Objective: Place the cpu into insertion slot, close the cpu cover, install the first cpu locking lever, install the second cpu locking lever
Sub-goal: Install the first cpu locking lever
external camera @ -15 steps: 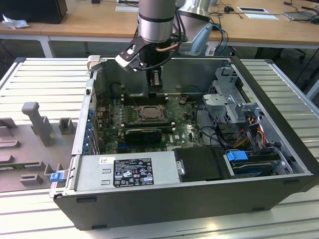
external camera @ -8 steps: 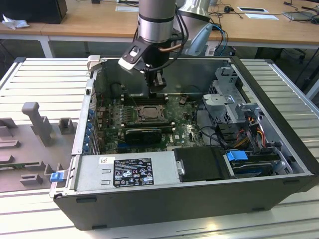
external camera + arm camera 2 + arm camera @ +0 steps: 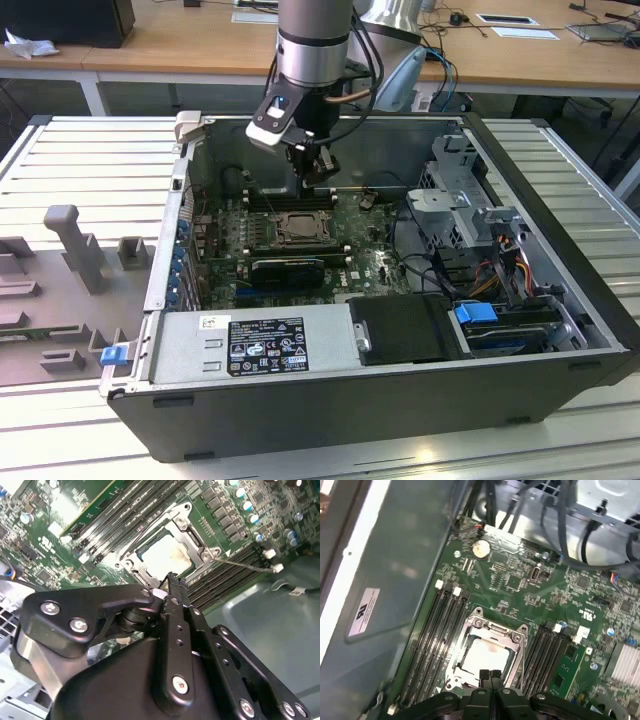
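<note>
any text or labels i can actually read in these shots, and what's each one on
Nothing reads clearly enough to quote.
On the power supply, the black label: print too small to read.
Beside it, the white sticker: too small to read.
On the case wall, the white label: blurred.
On the motherboard, the white print: blurred.

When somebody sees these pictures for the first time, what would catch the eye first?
The silver robot arm reaches down into the open computer case at the exterior view's middle. In the first wrist view, the black gripper, fingers together, is close to the cpu, framed by the silver cpu cover.
</note>
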Controlling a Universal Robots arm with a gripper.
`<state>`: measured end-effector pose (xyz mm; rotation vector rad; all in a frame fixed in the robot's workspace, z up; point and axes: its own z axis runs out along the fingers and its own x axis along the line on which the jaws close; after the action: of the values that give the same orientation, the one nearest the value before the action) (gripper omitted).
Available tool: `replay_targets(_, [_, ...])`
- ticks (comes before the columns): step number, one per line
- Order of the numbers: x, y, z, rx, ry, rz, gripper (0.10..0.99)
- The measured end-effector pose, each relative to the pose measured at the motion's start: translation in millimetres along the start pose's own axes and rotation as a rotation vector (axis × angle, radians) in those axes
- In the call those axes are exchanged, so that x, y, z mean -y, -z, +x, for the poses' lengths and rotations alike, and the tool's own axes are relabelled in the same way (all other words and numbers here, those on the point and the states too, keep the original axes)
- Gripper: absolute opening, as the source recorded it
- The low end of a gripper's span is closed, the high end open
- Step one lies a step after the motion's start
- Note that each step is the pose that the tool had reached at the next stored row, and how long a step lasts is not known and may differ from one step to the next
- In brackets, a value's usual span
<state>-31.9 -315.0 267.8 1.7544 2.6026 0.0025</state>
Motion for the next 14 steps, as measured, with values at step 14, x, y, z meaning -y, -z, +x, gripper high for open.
replay_targets(14, [0.8, -0.3, 0.4, -0.0009, 0.289, 0.000, 0.106])
